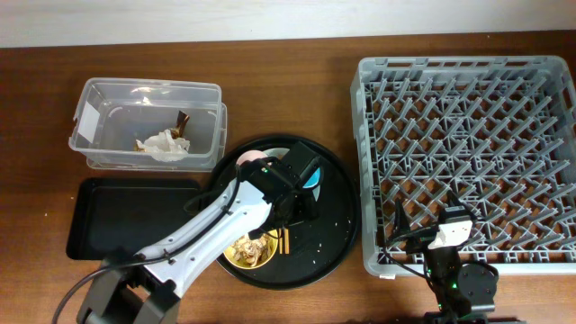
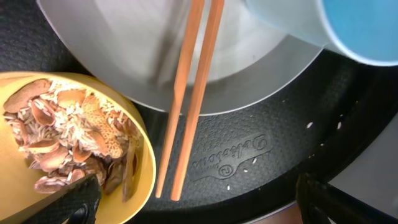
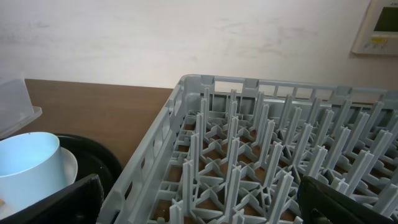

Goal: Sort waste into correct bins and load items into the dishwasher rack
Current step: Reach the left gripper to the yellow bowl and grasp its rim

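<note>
My left gripper (image 1: 290,200) is open over the round black tray (image 1: 329,236), empty, its fingers either side of the wooden chopsticks (image 2: 189,93). The chopsticks lie across the grey-white plate (image 2: 249,62). The yellow bowl (image 2: 140,158) holds brown food scraps with rice (image 2: 68,137). The light-blue cup (image 2: 357,28) stands on the plate, and the pink cup (image 1: 250,157) is partly hidden by my arm. The napkin (image 1: 165,144) and the wrapper (image 1: 183,120) lie in the clear tub (image 1: 90,99). My right gripper (image 1: 453,209) is open and empty over the front edge of the grey rack (image 3: 249,155).
The shallow black tray (image 1: 126,216) lies left of the round tray, below the tub. Loose rice grains dot the round tray (image 2: 249,162). The rack (image 1: 369,162) fills the right side. The light-blue cup also shows in the right wrist view (image 3: 28,168).
</note>
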You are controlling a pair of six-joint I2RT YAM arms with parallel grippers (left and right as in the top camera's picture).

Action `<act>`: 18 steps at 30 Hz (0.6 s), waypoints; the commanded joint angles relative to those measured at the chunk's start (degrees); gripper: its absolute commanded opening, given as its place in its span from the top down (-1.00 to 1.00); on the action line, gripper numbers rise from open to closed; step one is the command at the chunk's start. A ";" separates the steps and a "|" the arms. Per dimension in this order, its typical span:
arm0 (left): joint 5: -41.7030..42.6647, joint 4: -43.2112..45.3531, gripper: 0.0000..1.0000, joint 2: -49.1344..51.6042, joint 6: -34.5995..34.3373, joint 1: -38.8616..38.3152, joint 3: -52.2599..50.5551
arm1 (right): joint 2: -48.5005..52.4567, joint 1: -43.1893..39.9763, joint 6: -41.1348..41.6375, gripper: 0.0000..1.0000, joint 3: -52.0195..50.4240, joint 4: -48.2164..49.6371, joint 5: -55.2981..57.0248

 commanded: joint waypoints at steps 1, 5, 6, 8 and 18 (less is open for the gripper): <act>-7.37 -2.10 -0.99 0.44 3.26 -0.11 0.07 | -0.33 -0.26 0.28 -0.96 -0.26 -0.35 0.07; -13.16 -5.66 -0.27 0.46 5.51 -0.11 0.07 | -0.33 -0.26 0.28 -0.96 -0.26 -0.35 0.09; -13.22 -5.88 0.99 0.46 7.15 -0.20 0.07 | -0.33 -0.26 0.28 -0.96 -0.26 -0.35 0.07; -13.05 -5.68 0.99 0.46 6.91 -1.81 0.07 | -0.33 -0.26 0.28 -0.96 -0.26 -0.35 0.09; -15.63 -3.23 0.45 0.46 6.67 -7.02 -5.07 | -0.33 -0.26 0.28 -0.97 -0.26 -0.35 0.09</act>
